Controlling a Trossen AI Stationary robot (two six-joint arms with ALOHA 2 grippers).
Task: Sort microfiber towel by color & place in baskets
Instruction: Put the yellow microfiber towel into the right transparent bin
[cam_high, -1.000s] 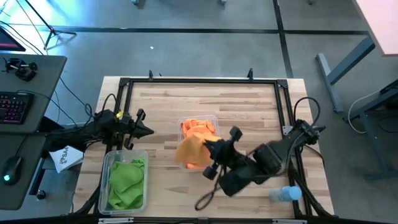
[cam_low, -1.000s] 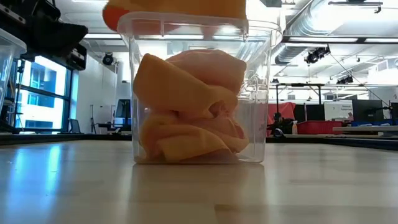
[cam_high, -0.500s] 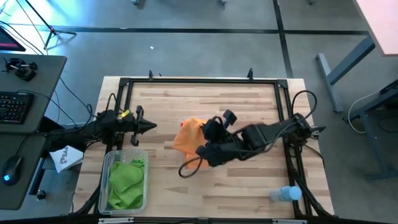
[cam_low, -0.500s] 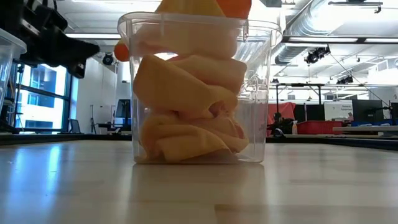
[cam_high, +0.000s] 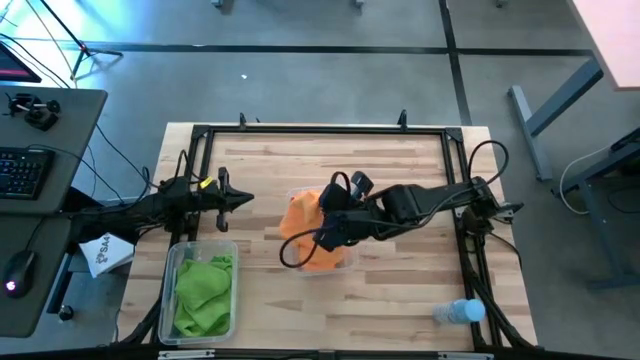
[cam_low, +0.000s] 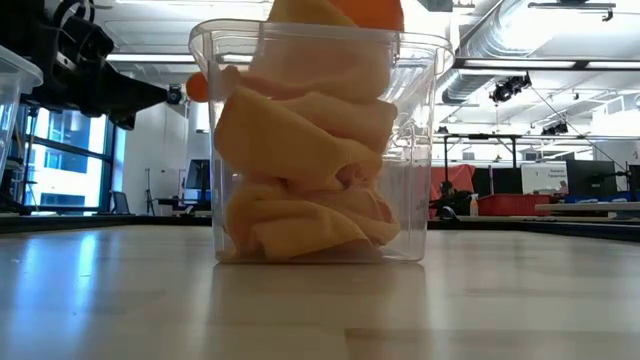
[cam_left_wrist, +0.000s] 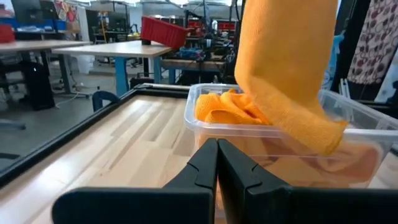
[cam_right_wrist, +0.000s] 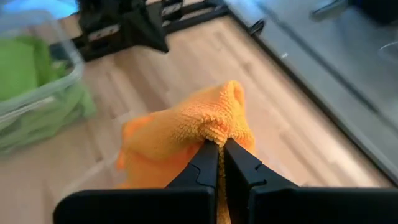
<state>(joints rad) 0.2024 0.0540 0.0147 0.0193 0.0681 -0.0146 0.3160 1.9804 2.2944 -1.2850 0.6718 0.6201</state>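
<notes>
My right gripper (cam_high: 330, 207) is above the clear basket (cam_low: 410, 150) of orange towels at the table's middle and is shut on one orange towel (cam_high: 303, 228). That towel (cam_left_wrist: 283, 68) hangs down into the basket's open top. A second clear basket (cam_high: 203, 290) at the near left holds green towels (cam_high: 205, 285). My left gripper (cam_high: 243, 200) is shut and holds nothing. It points level toward the orange basket from the table's left side. My right gripper pinches a bunched-up fold of the orange towel (cam_right_wrist: 219, 124) between its two fingers, which come slanting down from the table's right side. The towel hangs slack below them. Its lower part (cam_low: 320, 70) reaches inside the basket's rim onto the pile of orange towels.
A clear water bottle (cam_high: 458, 312) with a blue cap lies at the near right corner. A black frame (cam_high: 320, 130) runs around the table top. Bare wood lies between the two baskets and along the far side.
My right gripper has carried the orange towel toward the table's far edge, over the orange basket. The towel, first above the rim, now hangs down into the basket's top. My left gripper has turned a little in place.
</notes>
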